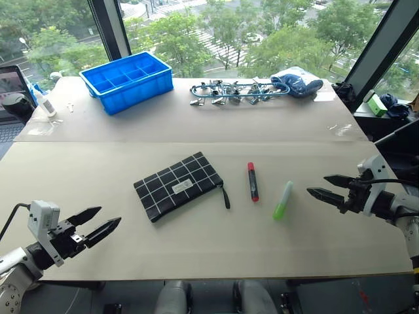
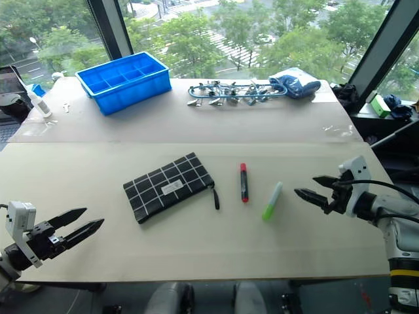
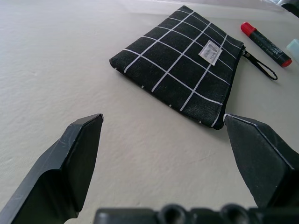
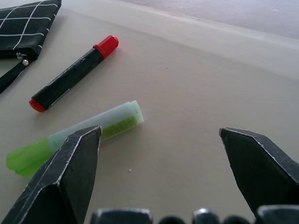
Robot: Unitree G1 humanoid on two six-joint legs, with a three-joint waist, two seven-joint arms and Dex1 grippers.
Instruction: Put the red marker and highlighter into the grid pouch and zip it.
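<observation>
The grid pouch, black with white lines and a small white label, lies flat in the middle of the table, its strap, at the right end, pointing toward the front. To its right lies the red marker, with a dark body and a red cap. Further right is the highlighter, pale mint with a lime-green cap. My left gripper hovers open near the table's front left, aimed at the pouch. On the right, my right gripper is open, a short way from the highlighter and the marker. Nothing is held.
A blue compartment bin stands at the back left. A row of metal clips and a blue cloth lie at the back centre and right. A laptop and a white bottle sit at the far left edge.
</observation>
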